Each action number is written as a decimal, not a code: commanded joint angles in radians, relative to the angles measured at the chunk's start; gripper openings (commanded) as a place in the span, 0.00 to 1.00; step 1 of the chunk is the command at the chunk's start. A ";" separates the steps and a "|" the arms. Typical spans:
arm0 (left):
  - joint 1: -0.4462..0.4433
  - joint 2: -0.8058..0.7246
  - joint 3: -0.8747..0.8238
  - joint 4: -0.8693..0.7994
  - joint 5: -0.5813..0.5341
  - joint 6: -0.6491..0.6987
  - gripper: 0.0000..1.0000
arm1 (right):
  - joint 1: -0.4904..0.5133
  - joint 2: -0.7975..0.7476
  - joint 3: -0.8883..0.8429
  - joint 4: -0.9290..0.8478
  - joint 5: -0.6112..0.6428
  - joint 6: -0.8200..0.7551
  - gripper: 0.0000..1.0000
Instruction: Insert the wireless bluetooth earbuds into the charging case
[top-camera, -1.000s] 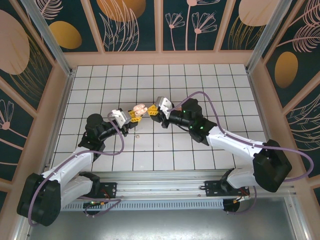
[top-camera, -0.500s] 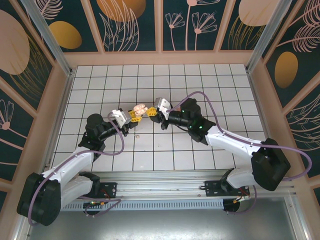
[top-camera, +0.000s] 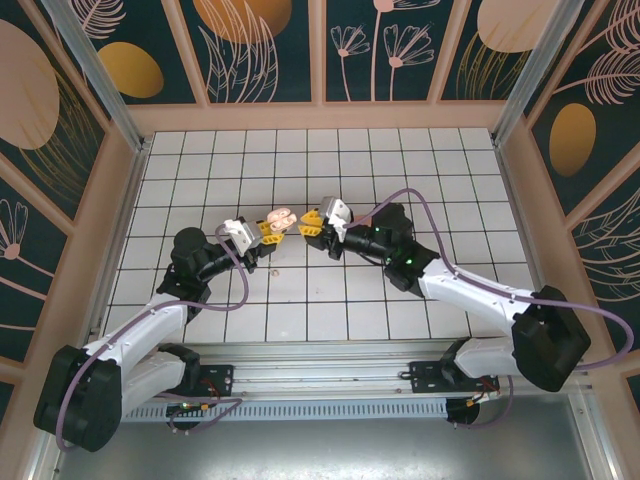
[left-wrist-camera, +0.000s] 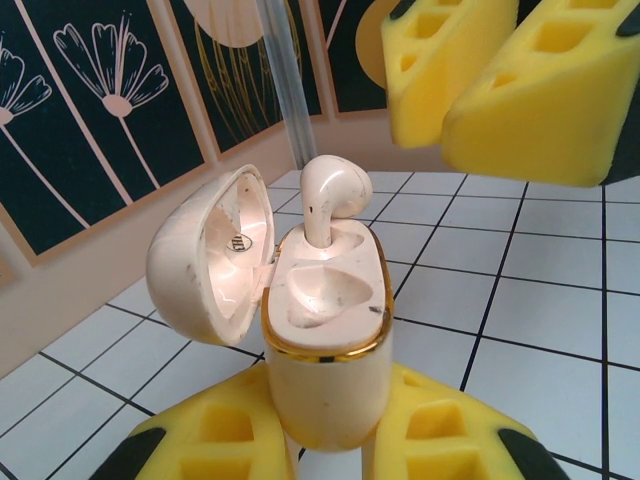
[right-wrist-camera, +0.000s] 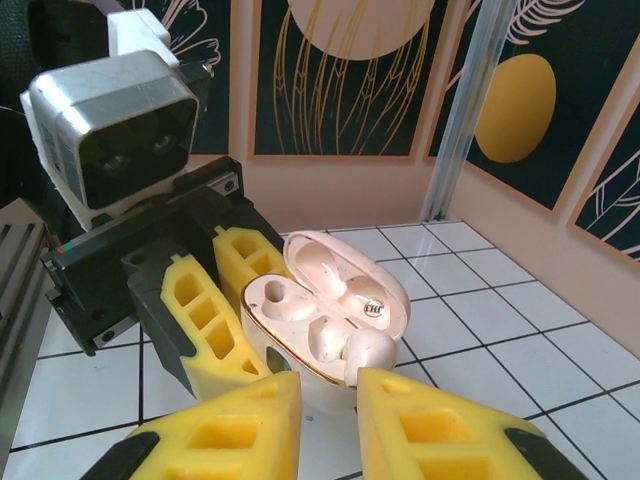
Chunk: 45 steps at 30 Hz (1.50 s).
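Since a second ago the right gripper (top-camera: 311, 222) has drawn back a little from the case (top-camera: 282, 217), and its arm has swung slightly to its right. The left arm and the case sit where they were.

From the left wrist we see one cream earbud (left-wrist-camera: 335, 190) standing in the far socket of the case (left-wrist-camera: 325, 330), stem down and head poking up above the rim. The near socket (left-wrist-camera: 325, 290) lies bare. The lid (left-wrist-camera: 212, 258) is swung open to one side.

The left gripper (left-wrist-camera: 325, 440) pinches the case body between its yellow fingers (left-wrist-camera: 215, 430) and holds it upright above the white tiled table (left-wrist-camera: 540, 320).

From the right wrist we see the earbud (right-wrist-camera: 365, 350) on the near side of the case (right-wrist-camera: 290, 345), just beyond the right gripper (right-wrist-camera: 330, 388). That pincer is slightly spread, with a narrow gap between its fingers and nothing in it. It does not touch the earbud. The left gripper (right-wrist-camera: 215, 300) clasps the case from the far side.
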<state>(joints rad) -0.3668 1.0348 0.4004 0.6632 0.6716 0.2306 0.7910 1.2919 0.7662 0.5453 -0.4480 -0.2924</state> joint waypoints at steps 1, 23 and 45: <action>-0.004 -0.001 0.021 0.050 0.016 -0.008 0.04 | -0.006 0.029 0.037 0.055 -0.025 0.017 0.23; -0.005 -0.006 0.021 0.044 0.013 -0.001 0.04 | -0.014 -0.003 0.007 0.087 -0.013 0.036 0.16; -0.004 -0.021 0.021 0.033 0.010 0.004 0.04 | -0.019 0.074 0.073 0.062 -0.048 0.057 0.24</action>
<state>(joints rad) -0.3668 1.0309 0.4004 0.6628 0.6712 0.2310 0.7738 1.3521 0.8028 0.5869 -0.4740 -0.2497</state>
